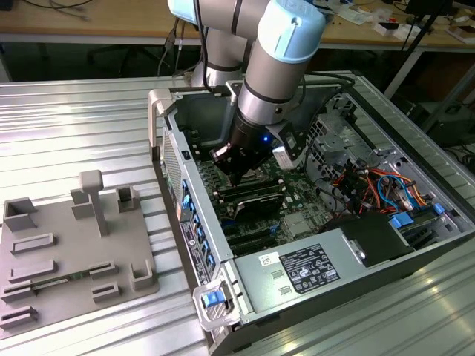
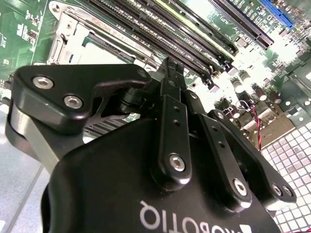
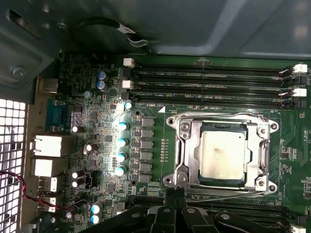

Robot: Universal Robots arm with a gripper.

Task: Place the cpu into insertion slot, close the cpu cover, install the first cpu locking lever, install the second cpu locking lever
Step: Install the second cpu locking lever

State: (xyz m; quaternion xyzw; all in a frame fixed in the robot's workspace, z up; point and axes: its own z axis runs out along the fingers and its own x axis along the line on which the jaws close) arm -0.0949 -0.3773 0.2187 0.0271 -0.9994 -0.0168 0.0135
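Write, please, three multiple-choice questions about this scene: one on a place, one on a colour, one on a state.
1. Where does the cpu lie?
A. on the grey tray outside the case
B. in the insertion slot
C. between the gripper's fingers

2. What colour are the arm's joint caps?
A. red
B. yellow
C. light blue

3. How does the cpu cover stand?
A. down flat, framing the cpu
B. raised upright on its hinge
C. taken off and laid on the table

Answers:
1 B: in the first wrist view the chip's metal face sits inside the socket.
2 C: the exterior view shows a pale blue cap on the arm.
3 A: the first wrist view shows the frame lying level around the chip.
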